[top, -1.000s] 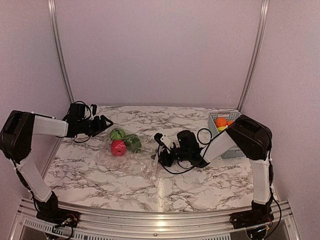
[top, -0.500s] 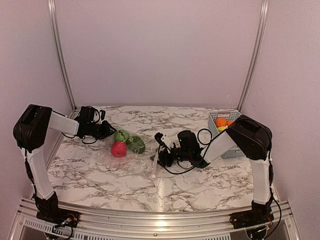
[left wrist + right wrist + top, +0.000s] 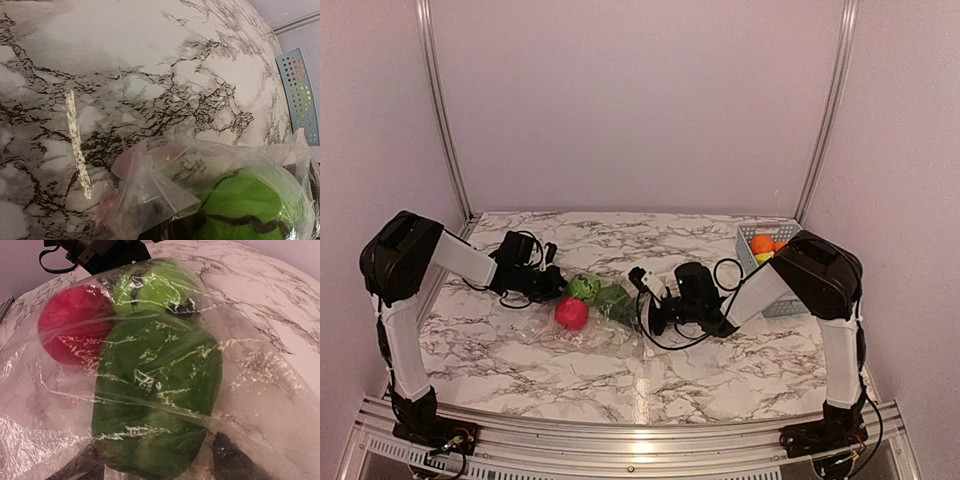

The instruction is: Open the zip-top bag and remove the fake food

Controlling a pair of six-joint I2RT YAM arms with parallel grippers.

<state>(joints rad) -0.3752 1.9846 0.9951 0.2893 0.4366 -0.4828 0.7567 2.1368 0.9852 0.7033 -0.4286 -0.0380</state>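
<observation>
The clear zip-top bag (image 3: 592, 322) lies crinkled on the marble table, and holds the fake food: a red-pink piece (image 3: 571, 313), a light green round piece (image 3: 584, 287) and a dark green piece (image 3: 616, 300). My left gripper (image 3: 549, 284) is shut on the bag's far left corner, which bunches into a fold (image 3: 150, 200) right at the lens. My right gripper (image 3: 645, 306) is at the bag's right end, open. Its dark fingertips (image 3: 235, 460) stand either side of the dark green piece (image 3: 155, 400), seen through plastic. The red-pink piece (image 3: 70, 330) lies in front.
A light blue slotted basket (image 3: 752, 262) at the back right holds orange and yellow pieces; its wall (image 3: 297, 95) also shows in the left wrist view. Cables loop from the right wrist beside the bag.
My left gripper moved right to the bag and shut on its corner. The bag and food shifted to the right. My right gripper's jaws spread wider.
</observation>
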